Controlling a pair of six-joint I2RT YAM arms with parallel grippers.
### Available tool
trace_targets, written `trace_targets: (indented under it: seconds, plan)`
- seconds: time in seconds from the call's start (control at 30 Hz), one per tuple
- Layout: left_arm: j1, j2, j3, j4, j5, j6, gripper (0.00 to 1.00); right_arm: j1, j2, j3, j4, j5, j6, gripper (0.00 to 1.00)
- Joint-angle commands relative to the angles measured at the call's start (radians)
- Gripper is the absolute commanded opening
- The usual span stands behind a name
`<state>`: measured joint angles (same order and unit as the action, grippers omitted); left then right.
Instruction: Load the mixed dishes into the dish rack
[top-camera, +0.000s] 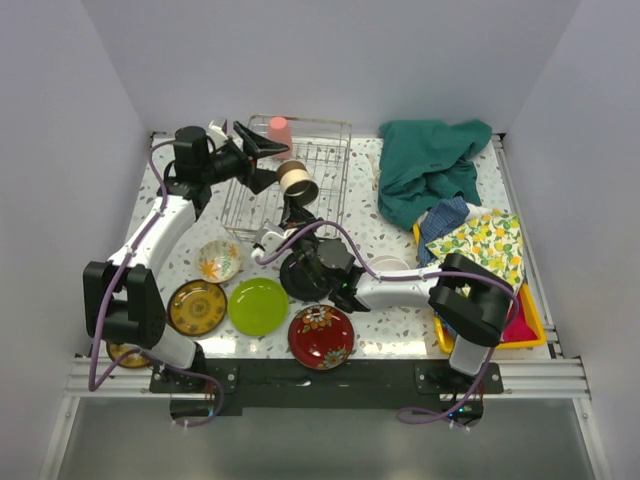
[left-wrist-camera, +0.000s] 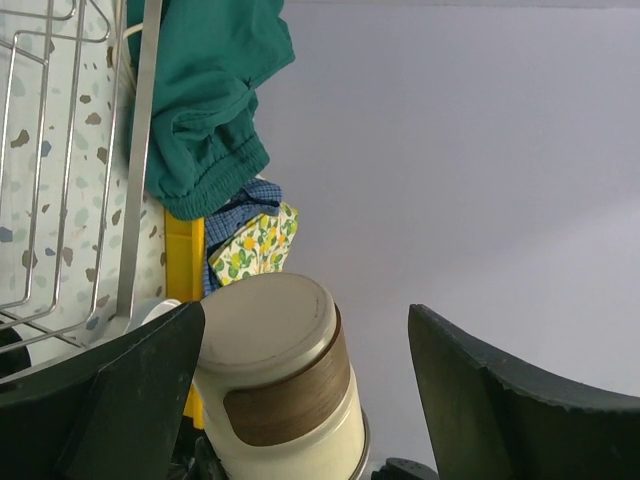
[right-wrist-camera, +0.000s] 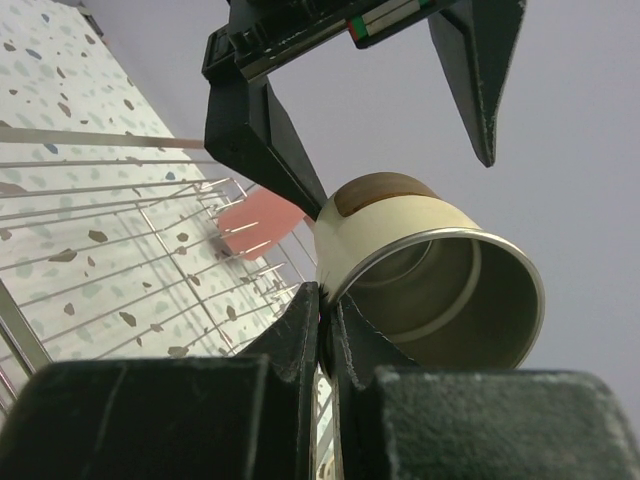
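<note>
- The dish rack (top-camera: 325, 165) sits upper centre in the top view. I judge I am partway through loading, busy getting one cup into it.
- Below it, lower left to lower centre of that view, the brown-gold plate (top-camera: 197, 307), lime-green plate (top-camera: 258, 305), red floral plate (top-camera: 321, 336) and floral bowl (top-camera: 219, 260) wait on the table outside the rack.
- My left gripper (left-wrist-camera: 302, 315) hangs over the rack with its fingers spread wide around the cup's closed end. One is just beside it and the other is apart, so it grips nothing.
- My right gripper (right-wrist-camera: 325, 320), coming up from below the rack, is pinched tight on the cup's rim.
- The steel cup (top-camera: 297, 182), cream-sleeved with a brown band, is tipped on its side over the rack's middle. I cannot tell whether it touches the wire.
- The salmon-pink cup (top-camera: 280, 132) stands at the rack's top edge.
- Next, I judge, my left fingers must close squarely on the cup's body before the right lets go of the rim.
</note>
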<state>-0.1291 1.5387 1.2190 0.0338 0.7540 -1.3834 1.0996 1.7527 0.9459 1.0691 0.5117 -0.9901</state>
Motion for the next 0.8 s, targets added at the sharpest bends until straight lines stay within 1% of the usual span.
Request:
trace_targets:
  seconds: [0.0,0.3,0.47,0.53,0.6,0.77]
  plan:
    - [-0.010,-0.046,-0.013,-0.003,0.005,0.030,0.87,0.003,0.016,0.057,0.081,0.028,-0.008,0.00]
    - [-0.017,-0.040,0.005,0.003,0.013,0.050,0.81,0.003,0.042,0.082,0.065,0.028,-0.012,0.00]
    - [-0.023,-0.025,0.017,0.002,0.018,0.058,0.76,0.002,0.057,0.094,0.065,0.025,-0.024,0.00]
    - [-0.027,-0.019,0.027,0.003,0.022,0.063,0.77,-0.001,0.065,0.097,0.078,0.025,-0.031,0.00]
    - [-0.030,-0.014,0.030,0.003,0.024,0.061,0.81,0.000,0.070,0.099,0.089,0.022,-0.051,0.00]
    - [-0.035,-0.002,0.028,0.000,0.015,0.072,0.81,-0.003,0.074,0.097,0.109,0.021,-0.064,0.00]
